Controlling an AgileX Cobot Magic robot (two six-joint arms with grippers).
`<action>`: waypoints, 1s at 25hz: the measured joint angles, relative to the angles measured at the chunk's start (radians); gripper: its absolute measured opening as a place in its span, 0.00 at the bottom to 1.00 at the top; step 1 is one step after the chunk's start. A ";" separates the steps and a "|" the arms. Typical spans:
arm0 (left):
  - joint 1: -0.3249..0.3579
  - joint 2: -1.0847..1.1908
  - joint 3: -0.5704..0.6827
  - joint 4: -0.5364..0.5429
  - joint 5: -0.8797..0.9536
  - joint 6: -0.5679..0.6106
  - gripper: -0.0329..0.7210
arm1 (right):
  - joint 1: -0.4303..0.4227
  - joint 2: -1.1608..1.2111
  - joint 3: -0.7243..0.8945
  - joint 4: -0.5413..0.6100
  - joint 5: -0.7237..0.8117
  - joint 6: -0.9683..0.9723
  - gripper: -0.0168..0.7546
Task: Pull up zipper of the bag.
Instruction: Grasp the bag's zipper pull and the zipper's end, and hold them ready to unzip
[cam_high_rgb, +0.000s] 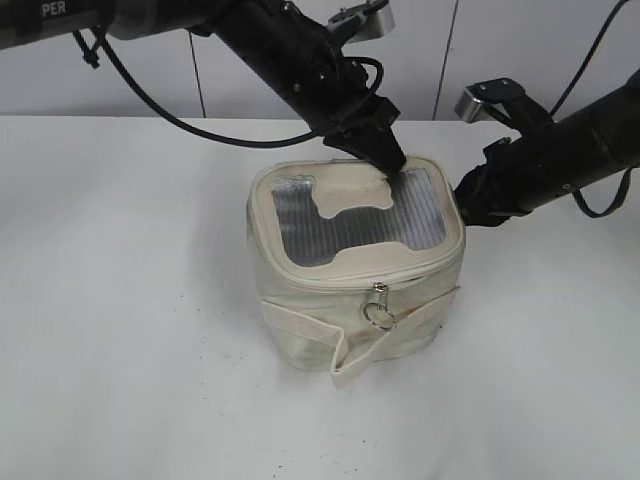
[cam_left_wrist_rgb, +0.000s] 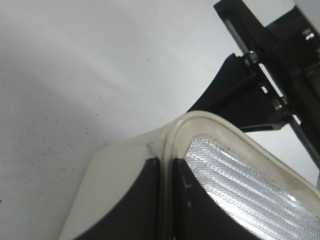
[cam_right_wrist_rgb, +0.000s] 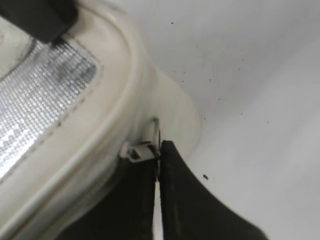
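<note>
The cream bag (cam_high_rgb: 350, 290) stands mid-table with its grey ribbed lid panels up. The cream zipper track (cam_high_rgb: 360, 278) runs round the lid edge, and one silver slider with a ring pull (cam_high_rgb: 380, 310) hangs at the front. My left gripper (cam_high_rgb: 390, 158) is at the lid's back edge, shut on the cream lid rim (cam_left_wrist_rgb: 167, 150). My right gripper (cam_high_rgb: 463, 198) is at the bag's right side. In the right wrist view its jaws (cam_right_wrist_rgb: 159, 152) are shut on the metal pull of a second slider (cam_right_wrist_rgb: 136, 150).
The loose cream strap (cam_high_rgb: 335, 345) wraps the bag's front and trails onto the white table (cam_high_rgb: 130, 330). The right arm's black body (cam_left_wrist_rgb: 250, 90) shows beyond the bag in the left wrist view. A white wall stands behind the table.
</note>
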 joint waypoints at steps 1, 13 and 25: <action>0.000 0.000 0.000 0.000 -0.001 0.000 0.09 | -0.002 0.000 0.000 -0.006 0.004 0.018 0.04; -0.001 0.000 0.000 -0.006 -0.001 0.000 0.09 | -0.009 -0.157 0.001 -0.288 0.100 0.354 0.03; -0.002 0.000 0.000 -0.011 0.001 0.001 0.09 | -0.008 -0.239 0.000 -0.411 0.247 0.500 0.03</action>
